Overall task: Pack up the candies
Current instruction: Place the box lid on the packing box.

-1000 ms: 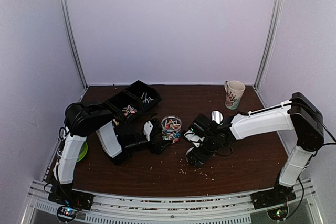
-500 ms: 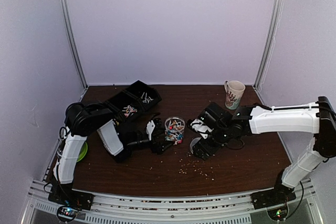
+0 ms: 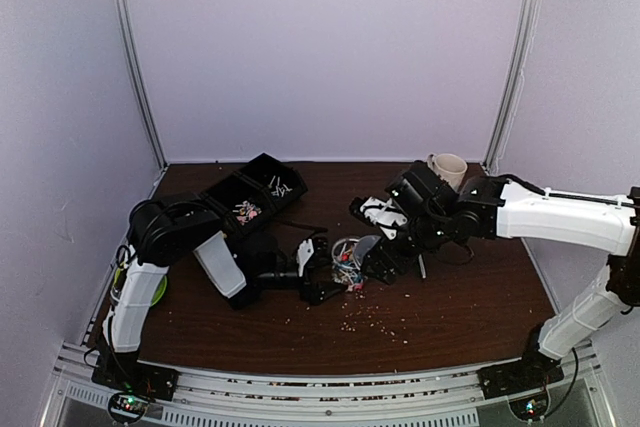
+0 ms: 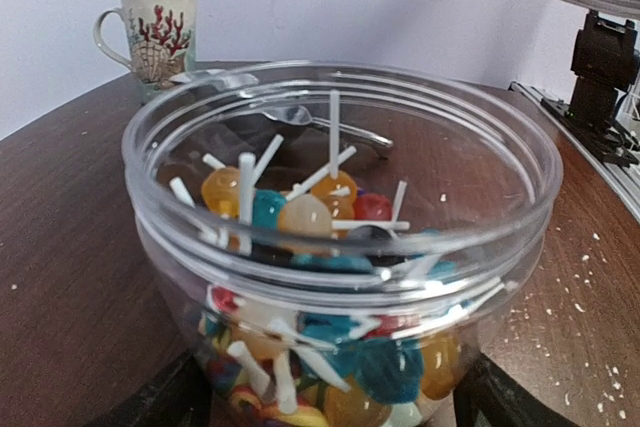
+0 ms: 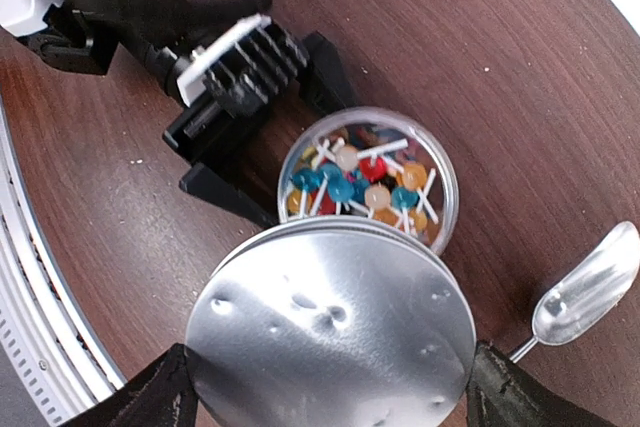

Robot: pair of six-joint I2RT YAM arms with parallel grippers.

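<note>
**STATUS: PACKING, LATE STAGE (est.)**

1. Worktop [image 3: 470, 297]: carries all items.
2. Tray [image 3: 222, 195], rear L: loose candies [image 3: 246, 212] lie in at least 2 compartments, i.e. not packed. Whether they belong in this pack: cannot tell.
3. L pincer [image 3: 330, 272]: jaws wide, clamped round lower part of jar [image 4: 500, 217] at worktop centre.
4. R pincer [image 5: 330, 392]: jaws wide, gripping lid [image 5: 330, 327] by its rim.
5. Lid: hangs above jar, offset toward R arm side. Not seated on the mouth.
6. Jar: clear, open, over half full.
7. Lollipops [image 5: 365, 182]: inside jar, sticks pointing all ways, some near rim level.
8. Crumbs [image 3: 375, 319]: scattered front-centre. Not part of pack.

**DONE (est.):** lollipops loaded, jar steadied, lid brought in.

**LEFT (est.):** centre lid over mouth, lower, close. Tall sticks may foul the lid.
</note>
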